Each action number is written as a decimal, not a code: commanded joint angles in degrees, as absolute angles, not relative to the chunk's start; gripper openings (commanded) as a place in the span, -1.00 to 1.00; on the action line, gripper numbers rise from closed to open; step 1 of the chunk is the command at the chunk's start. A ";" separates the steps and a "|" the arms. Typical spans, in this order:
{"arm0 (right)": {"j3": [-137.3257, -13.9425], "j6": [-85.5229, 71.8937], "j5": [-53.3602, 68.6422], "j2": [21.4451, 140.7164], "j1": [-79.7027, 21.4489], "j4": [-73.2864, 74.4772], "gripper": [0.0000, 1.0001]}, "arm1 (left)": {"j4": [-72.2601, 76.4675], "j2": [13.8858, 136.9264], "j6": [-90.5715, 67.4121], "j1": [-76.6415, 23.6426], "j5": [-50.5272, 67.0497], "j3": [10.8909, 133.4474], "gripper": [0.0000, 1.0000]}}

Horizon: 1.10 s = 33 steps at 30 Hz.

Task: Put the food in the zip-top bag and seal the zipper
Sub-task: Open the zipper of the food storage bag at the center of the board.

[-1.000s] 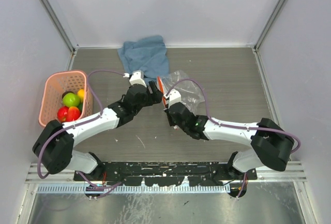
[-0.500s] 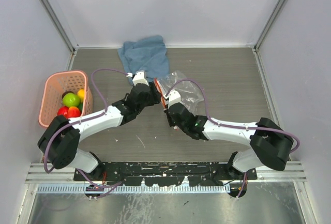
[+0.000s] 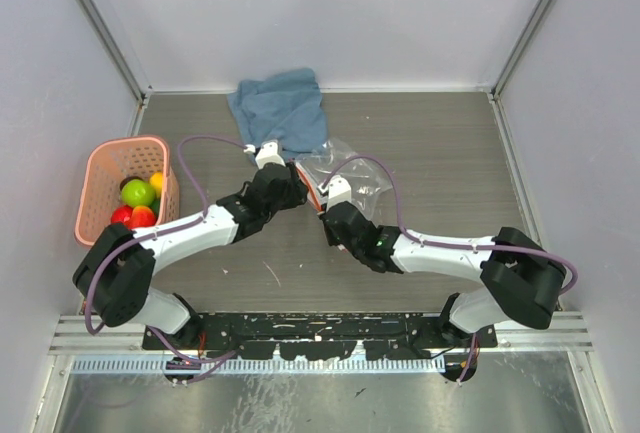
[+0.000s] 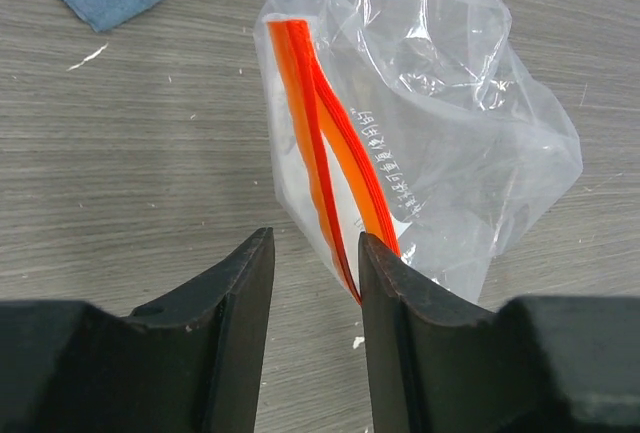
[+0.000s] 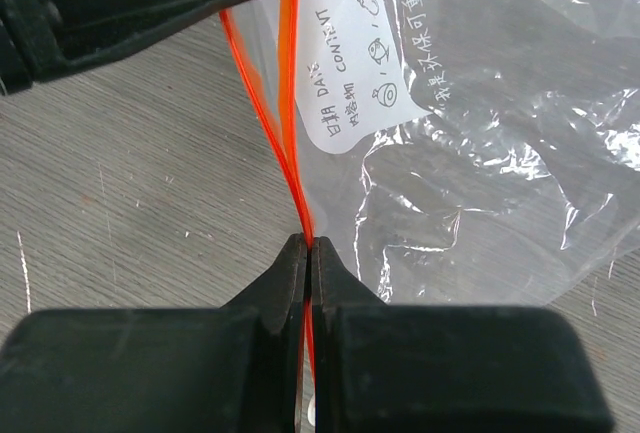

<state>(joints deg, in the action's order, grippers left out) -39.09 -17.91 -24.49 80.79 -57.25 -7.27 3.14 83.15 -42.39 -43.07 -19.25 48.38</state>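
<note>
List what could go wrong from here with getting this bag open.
1. The left gripper has its jaws open with the zipper against one finger, off centre; closing could miss it or pinch both lips.
2. The right gripper is shut where both zipper lips meet; pulling may crumple the thin zip-top bag instead of opening it.

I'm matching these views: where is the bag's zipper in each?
Top external: zipper near centre.
Left wrist: zipper at centre, slanting.
Right wrist: zipper at centre, nearly vertical.
Shared landmark: clear bag, right of it in every view.
</note>
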 commanded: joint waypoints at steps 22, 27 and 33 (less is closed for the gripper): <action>-37.06 -17.01 -18.22 69.85 -57.65 -15.89 -0.22 | 8.53 74.34 -44.60 -43.24 -14.89 42.13 -1.00; -38.58 -15.55 -19.66 71.09 -57.63 -17.31 0.00 | 8.61 73.21 -45.19 -43.33 -12.90 41.75 -1.00; -39.35 -17.48 -21.12 74.00 -57.61 -21.11 0.08 | 9.04 69.52 -46.63 -43.39 -11.53 40.90 -1.00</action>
